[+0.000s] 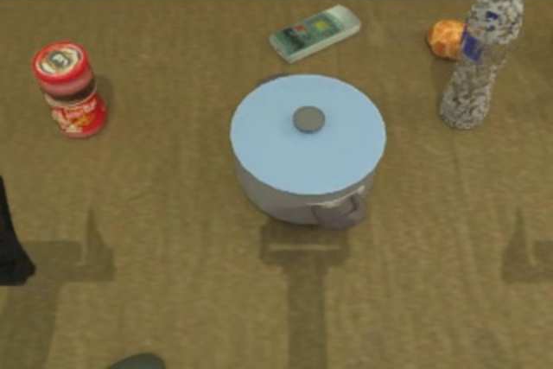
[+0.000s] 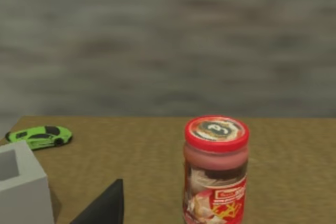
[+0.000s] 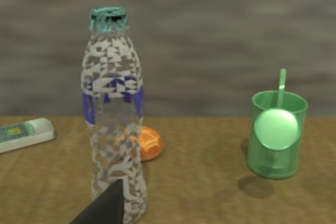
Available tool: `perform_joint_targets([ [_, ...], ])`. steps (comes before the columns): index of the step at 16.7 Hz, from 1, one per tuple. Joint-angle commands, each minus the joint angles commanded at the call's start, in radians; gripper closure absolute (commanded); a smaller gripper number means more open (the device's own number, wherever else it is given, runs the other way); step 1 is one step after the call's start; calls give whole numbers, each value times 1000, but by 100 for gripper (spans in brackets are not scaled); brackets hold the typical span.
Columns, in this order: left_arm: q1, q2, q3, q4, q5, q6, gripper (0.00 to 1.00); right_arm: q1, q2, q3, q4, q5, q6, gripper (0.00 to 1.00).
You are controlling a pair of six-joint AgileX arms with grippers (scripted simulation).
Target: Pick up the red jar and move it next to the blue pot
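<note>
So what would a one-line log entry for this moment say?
stage: before pickup | red jar: upright, table's left, untouched | blue pot: centre, lid on | left arm: at left edge | jar apart from pot

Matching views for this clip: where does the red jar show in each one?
Top view: the red jar stands upright at far left, apart from the blue pot.
Left wrist view: jar low, right of centre.
Right wrist view: not in it.
Shared landmark: the brown table.

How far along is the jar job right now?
Nothing is done yet. The small red-lidded jar stands upright at the table's left, far from the large grey pot with the pale-blue lid. Neither gripper holds anything. Grasping, carrying and placing all remain.
</note>
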Motion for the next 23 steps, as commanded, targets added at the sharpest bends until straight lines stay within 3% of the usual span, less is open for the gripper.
perform_joint_targets([
  [5, 0, 54, 28, -47, 5, 11, 0, 0, 0, 0, 0, 0, 0, 0],
  [11, -11, 387, 255, -304, 43, 98, 0, 0, 0, 0, 0, 0, 0, 0],
  [16, -24, 790, 633, -562, 83, 225, 0, 0, 0, 0, 0, 0, 0, 0],
  [23, -28, 1426, 1349, -892, 117, 455, 0, 0, 0, 0, 0, 0, 0, 0],
])
